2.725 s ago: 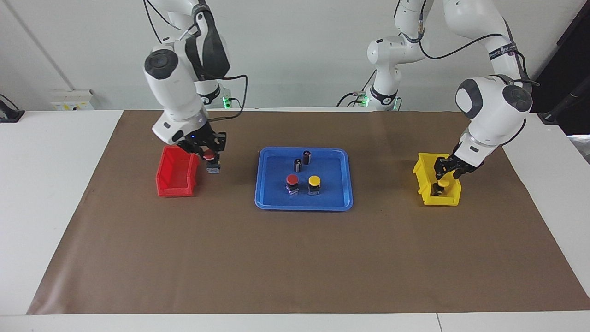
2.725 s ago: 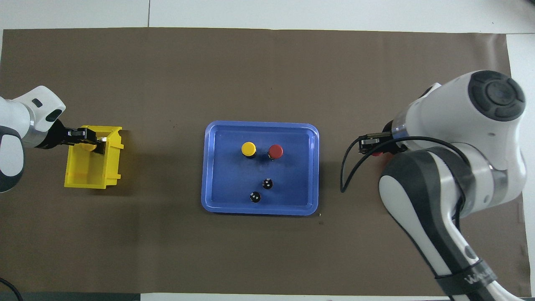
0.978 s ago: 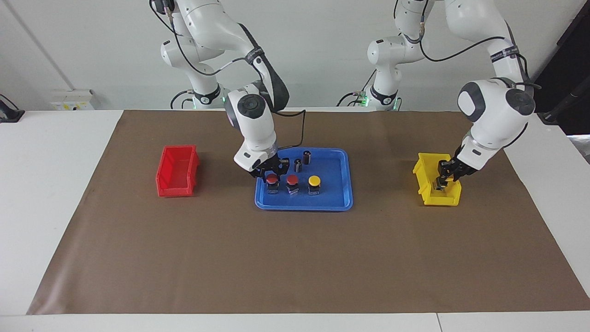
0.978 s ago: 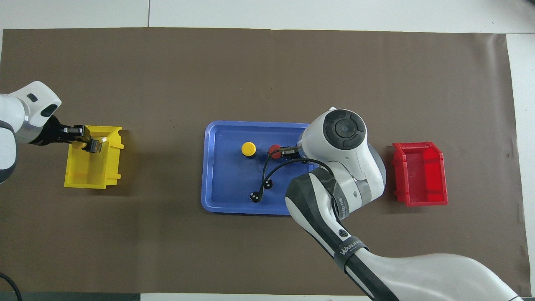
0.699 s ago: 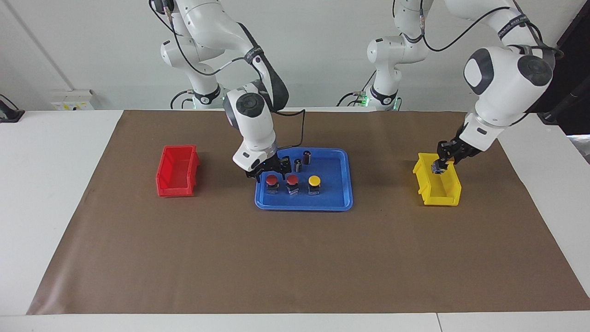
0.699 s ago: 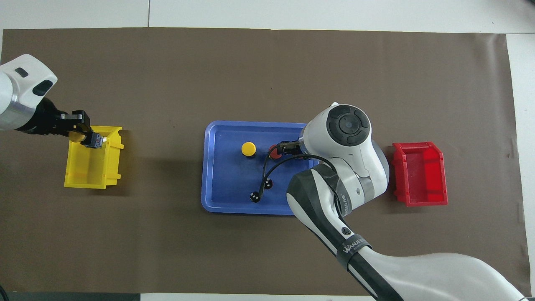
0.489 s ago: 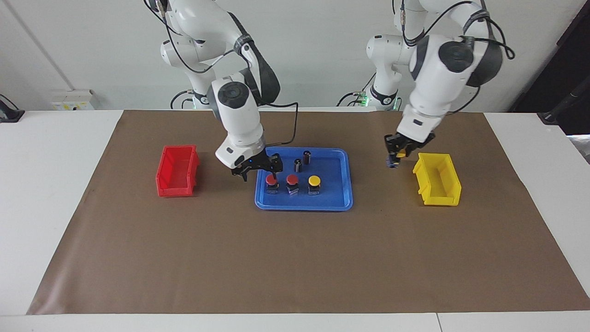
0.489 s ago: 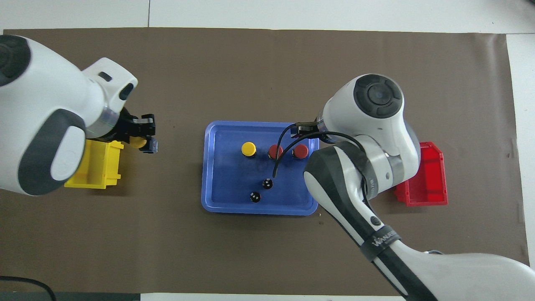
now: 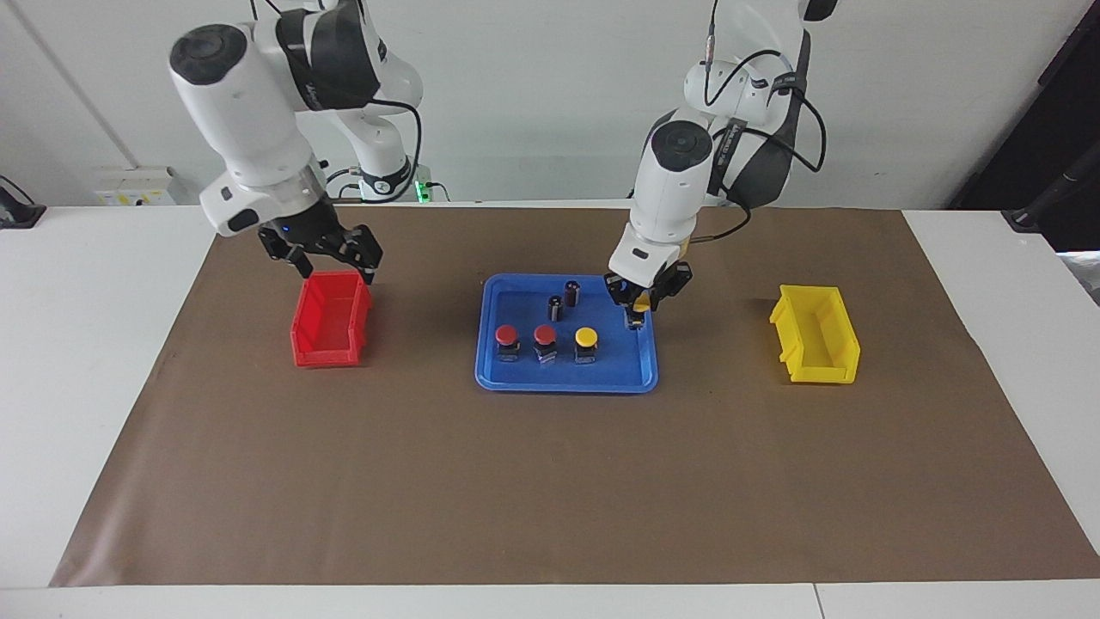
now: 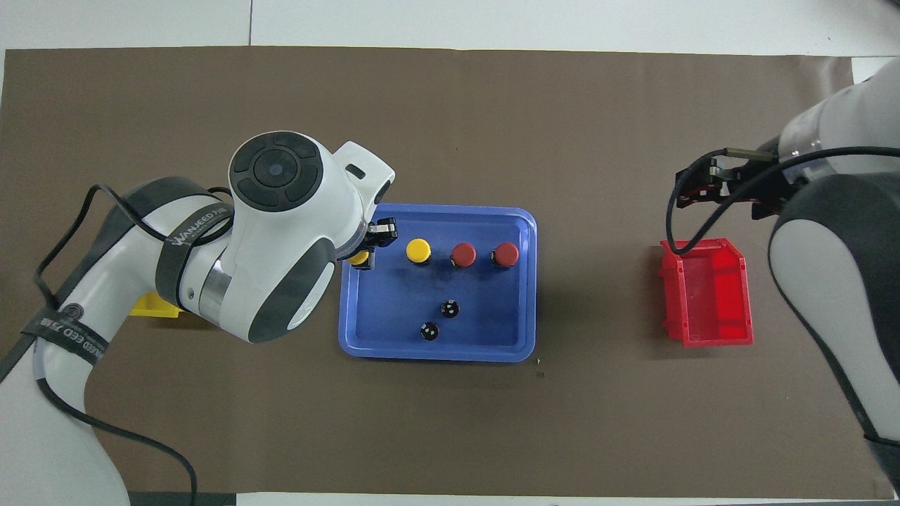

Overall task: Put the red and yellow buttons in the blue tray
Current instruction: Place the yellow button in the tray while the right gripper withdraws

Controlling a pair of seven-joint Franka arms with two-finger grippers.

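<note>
Blue tray mid-table w/ two red + one yellow button in; left gripper, clamped on the last yellow button, is over its rim, so early release could tip it outside; right gripper, fingers apart, over red bin.

Bare blue tray floor between the left hand and yellow button; two dark cylinders crowding the strip nearer the robots.

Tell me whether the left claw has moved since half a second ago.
Yes. The left claw, shut on a yellow button, has travelled away from the yellow bin and now hangs over the blue tray.
</note>
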